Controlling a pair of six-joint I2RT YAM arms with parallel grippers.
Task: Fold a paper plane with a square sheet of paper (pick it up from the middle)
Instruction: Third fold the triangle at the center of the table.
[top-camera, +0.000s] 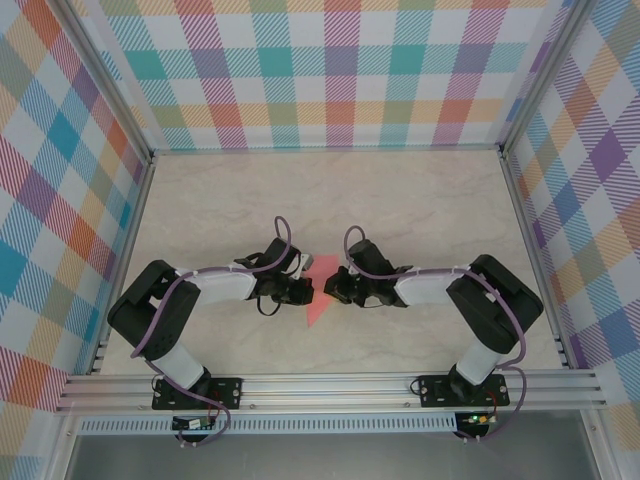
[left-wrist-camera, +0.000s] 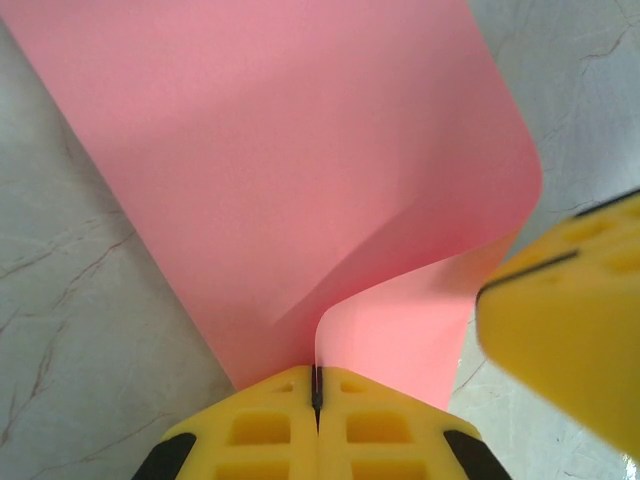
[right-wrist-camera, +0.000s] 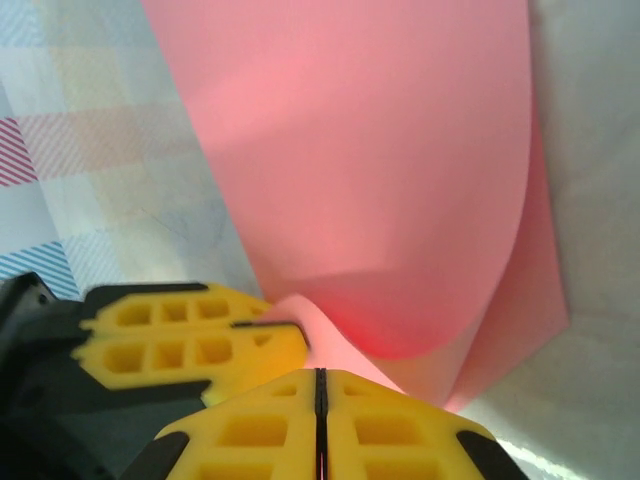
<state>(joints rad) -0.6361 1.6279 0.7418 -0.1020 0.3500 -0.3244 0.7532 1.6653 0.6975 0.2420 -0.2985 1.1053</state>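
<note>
The salmon-pink paper, judged light, limp and easily creased, is held curled over the middle of the table, pinched by the closed left gripper and right gripper, so edges are best gripped gently.

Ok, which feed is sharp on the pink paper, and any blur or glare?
Top external: evenly lit and sharp, though the pink paper looks small. Left wrist: paper crisp, soft shadow across its top, right tool blurred at the right edge. Right wrist: left tool slightly blurred, glare on the table at bottom right.
</note>
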